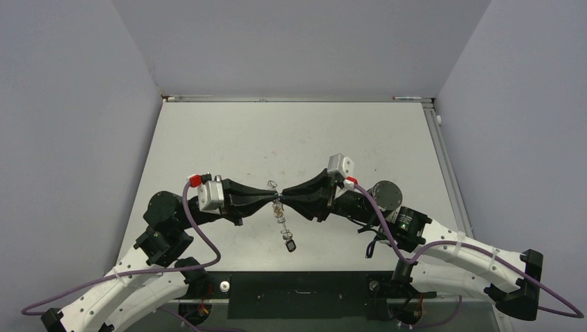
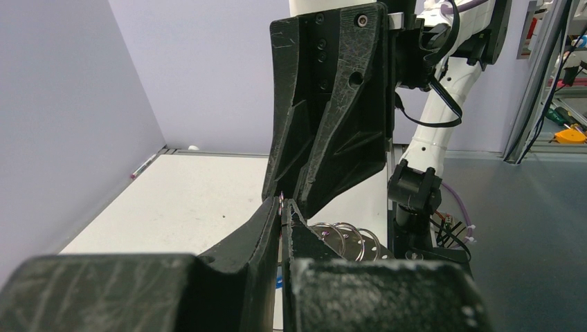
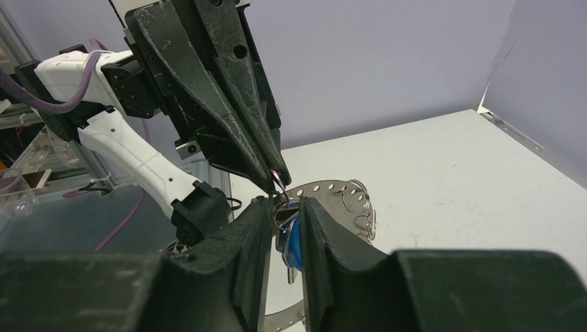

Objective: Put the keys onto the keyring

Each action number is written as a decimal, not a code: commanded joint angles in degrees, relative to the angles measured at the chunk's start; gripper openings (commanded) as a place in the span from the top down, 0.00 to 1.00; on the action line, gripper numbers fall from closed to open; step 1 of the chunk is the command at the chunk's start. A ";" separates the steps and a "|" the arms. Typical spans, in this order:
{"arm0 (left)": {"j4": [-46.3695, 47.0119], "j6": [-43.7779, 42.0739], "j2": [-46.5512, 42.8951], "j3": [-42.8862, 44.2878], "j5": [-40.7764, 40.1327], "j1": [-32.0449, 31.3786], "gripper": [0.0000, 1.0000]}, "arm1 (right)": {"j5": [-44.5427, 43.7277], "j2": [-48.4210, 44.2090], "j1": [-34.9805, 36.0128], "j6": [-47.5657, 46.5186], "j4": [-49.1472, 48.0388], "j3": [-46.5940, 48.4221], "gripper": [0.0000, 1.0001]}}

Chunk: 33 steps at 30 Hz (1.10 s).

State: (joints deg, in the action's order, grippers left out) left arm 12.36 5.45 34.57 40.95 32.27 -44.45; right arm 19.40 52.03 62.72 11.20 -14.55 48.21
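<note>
My two grippers meet tip to tip above the table's near middle. My left gripper (image 1: 275, 200) (image 2: 282, 206) is shut on a small thin wire ring (image 3: 279, 181). My right gripper (image 1: 286, 200) (image 3: 285, 209) has its jaws slightly open at that ring, with a blue-headed key (image 3: 293, 242) hanging below them. The keyring (image 3: 331, 187), a silvery hoop with punched holes, hangs below the tips and carries further small rings (image 3: 357, 195) (image 2: 339, 235). A dark piece (image 1: 289, 245) dangles at the bottom of the bunch. The other keys are hidden.
The white table (image 1: 291, 138) is walled at the back and on both sides. A metal rail (image 1: 443, 166) runs along its right edge. The black base plate (image 1: 297, 287) lies at the near edge.
</note>
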 commanded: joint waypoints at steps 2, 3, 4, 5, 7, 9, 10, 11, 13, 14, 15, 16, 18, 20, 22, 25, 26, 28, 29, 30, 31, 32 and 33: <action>4.78 0.96 -0.65 0.43 1.12 0.33 1.00 | -1.42 -0.87 0.28 -0.06 -4.09 0.46 0.71; 4.82 0.96 -0.64 0.40 1.13 0.37 1.00 | -1.51 -0.87 0.30 -0.12 -4.09 0.60 0.70; 4.85 1.01 -0.64 0.44 1.13 0.37 1.00 | -1.55 -0.69 0.30 -0.13 -4.09 0.74 0.69; 4.86 1.05 -0.64 0.45 1.13 0.33 1.00 | -1.60 -0.63 0.30 -0.18 -4.07 0.81 0.69; 4.95 1.13 -0.65 0.45 1.19 0.33 1.00 | -1.71 -0.34 0.27 -0.29 -4.09 0.92 0.69; 4.95 1.14 -0.65 0.44 1.26 0.40 1.00 | -2.09 -0.23 0.30 -0.45 -3.99 0.93 0.71; 4.95 1.14 -0.71 0.45 1.30 0.35 1.00 | -2.28 -0.23 0.30 -0.54 -4.00 0.93 0.74; 4.95 1.14 -0.73 0.38 1.30 0.36 1.00 | -2.46 -0.18 0.30 -0.64 -3.96 0.93 0.76; 5.04 1.14 -0.80 0.36 1.30 0.38 1.00 | -2.52 -0.01 0.27 -0.81 -3.85 1.08 0.79; 5.12 1.18 -0.66 0.36 1.30 0.35 1.00 | -2.48 0.10 0.30 -0.90 -3.78 1.17 0.80; 5.18 1.21 -0.69 0.36 1.30 0.42 1.00 | -2.33 0.25 0.30 -0.94 -3.69 1.25 0.82; 5.26 1.23 -0.64 0.29 1.23 0.41 1.00 | -2.20 0.45 0.30 -0.94 -3.64 1.30 0.83; 5.42 1.29 -0.64 0.27 1.02 0.41 1.00 | -1.73 0.73 0.30 -0.77 -3.59 1.23 0.84; 5.55 1.31 -0.68 0.19 0.95 0.42 1.00 | -1.08 1.00 0.30 -0.43 -3.88 0.96 0.84; 5.57 1.40 -0.49 0.23 1.02 0.48 1.00 | -0.59 1.29 0.30 -0.10 -4.22 0.63 0.84; 5.67 1.55 -0.29 0.27 1.37 0.58 1.00 | -0.02 1.86 0.37 0.24 -4.38 0.42 0.84; 5.75 1.62 -0.29 0.27 1.39 0.60 1.00 | 0.06 1.91 0.46 0.44 -4.51 0.29 0.84; 5.99 1.71 -0.37 0.23 1.39 0.62 1.00 | 0.15 2.17 0.51 0.72 -4.69 -0.12 0.84; 6.13 1.75 -0.45 0.19 1.41 0.65 1.00 | 0.27 2.34 0.60 0.87 -4.96 -0.37 0.84; 6.28 1.83 -0.53 0.12 1.31 0.68 1.00 | 0.48 2.50 0.67 1.23 -5.19 -0.65 0.84; 6.50 1.97 -0.55 0.10 1.30 0.79 1.00 | 0.61 2.66 0.73 1.54 -5.41 -0.92 0.84; 6.76 2.13 -0.55 0.02 1.30 0.81 1.00 | 0.82 2.86 0.77 1.72 -5.70 -1.18 0.84; 6.94 2.33 -0.49 -0.07 1.38 0.77 1.00 | 1.08 2.97 0.94 1.94 -6.01 -1.45 0.84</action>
State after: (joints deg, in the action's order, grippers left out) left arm 13.54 6.22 34.57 40.58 32.93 -43.77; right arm 18.87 54.11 62.92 11.70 -16.71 47.72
